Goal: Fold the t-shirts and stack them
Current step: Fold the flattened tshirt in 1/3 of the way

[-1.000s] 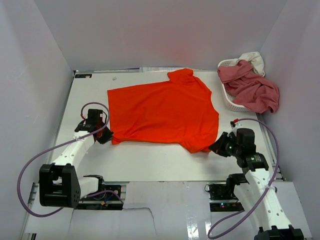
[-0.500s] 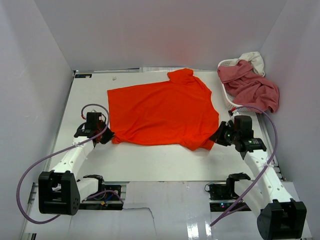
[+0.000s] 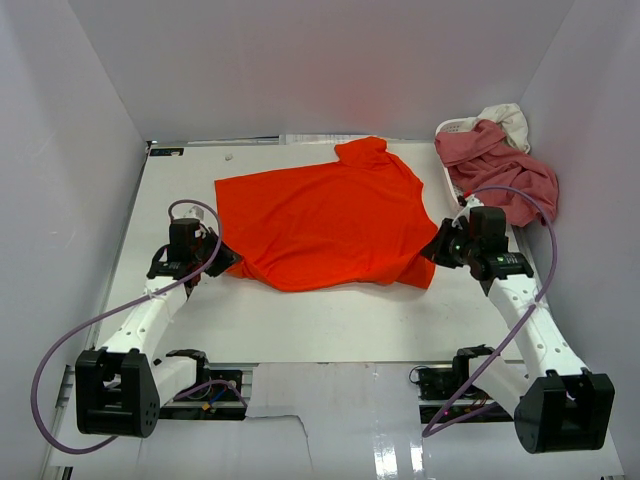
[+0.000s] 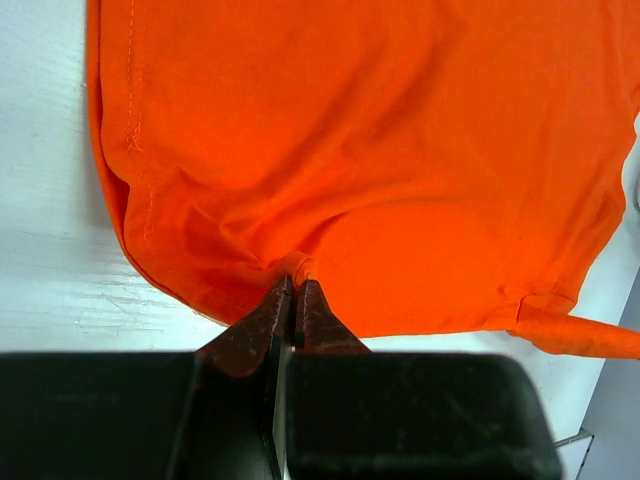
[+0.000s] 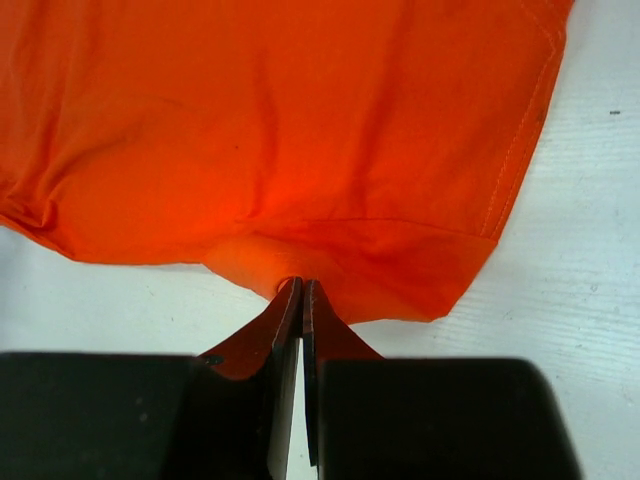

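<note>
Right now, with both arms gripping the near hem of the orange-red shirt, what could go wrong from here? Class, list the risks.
1. Both pairs of jaws are shut on only a small pinch of the hem of the bright orange-red cloth t-shirt; the cloth could slip out mid-fold.
2. The right arm stands close to the dusty pink shirt hanging over the white perforated plastic basket; it might snag that shirt.

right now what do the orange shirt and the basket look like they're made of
The orange shirt looks like soft, matte knit cloth, probably cotton: it wrinkles, drapes and has stitched hems. The basket looks like rigid white plastic with a smooth moulded rim, though little of it shows.
</note>
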`<state>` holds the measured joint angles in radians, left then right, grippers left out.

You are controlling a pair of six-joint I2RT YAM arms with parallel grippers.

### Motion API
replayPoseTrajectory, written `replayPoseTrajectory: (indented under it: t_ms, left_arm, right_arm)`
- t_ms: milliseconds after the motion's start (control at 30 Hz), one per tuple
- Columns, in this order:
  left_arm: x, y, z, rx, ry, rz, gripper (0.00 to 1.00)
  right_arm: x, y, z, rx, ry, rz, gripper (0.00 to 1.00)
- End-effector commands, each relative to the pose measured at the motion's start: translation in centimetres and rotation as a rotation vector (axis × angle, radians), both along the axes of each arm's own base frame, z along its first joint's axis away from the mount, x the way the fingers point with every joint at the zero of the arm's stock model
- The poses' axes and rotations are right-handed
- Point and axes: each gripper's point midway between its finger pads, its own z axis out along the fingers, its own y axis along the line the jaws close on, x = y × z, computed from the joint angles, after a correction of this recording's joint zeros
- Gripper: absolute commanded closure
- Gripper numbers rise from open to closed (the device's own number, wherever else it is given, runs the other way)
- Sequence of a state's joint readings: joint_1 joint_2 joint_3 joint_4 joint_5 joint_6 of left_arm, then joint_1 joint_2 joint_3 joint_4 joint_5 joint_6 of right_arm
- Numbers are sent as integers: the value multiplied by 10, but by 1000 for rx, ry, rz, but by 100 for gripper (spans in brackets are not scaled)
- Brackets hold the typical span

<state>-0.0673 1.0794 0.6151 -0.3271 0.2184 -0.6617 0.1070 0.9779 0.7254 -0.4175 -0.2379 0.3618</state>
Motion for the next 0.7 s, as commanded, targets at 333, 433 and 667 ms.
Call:
replayPoseTrajectory:
  t_ms: [333,433,667]
  left_arm:
    - [10,14,-1,37,-17,90,100]
    - [7,22,-7,42,-1,161,100]
    - [0,31,-19,44,8,235,100]
  right_arm:
    - [50,3,35,-28,-94,14,92]
    - [58,1,37,-41,-97,7,92]
    - [74,2,39,-49,-92,10,92]
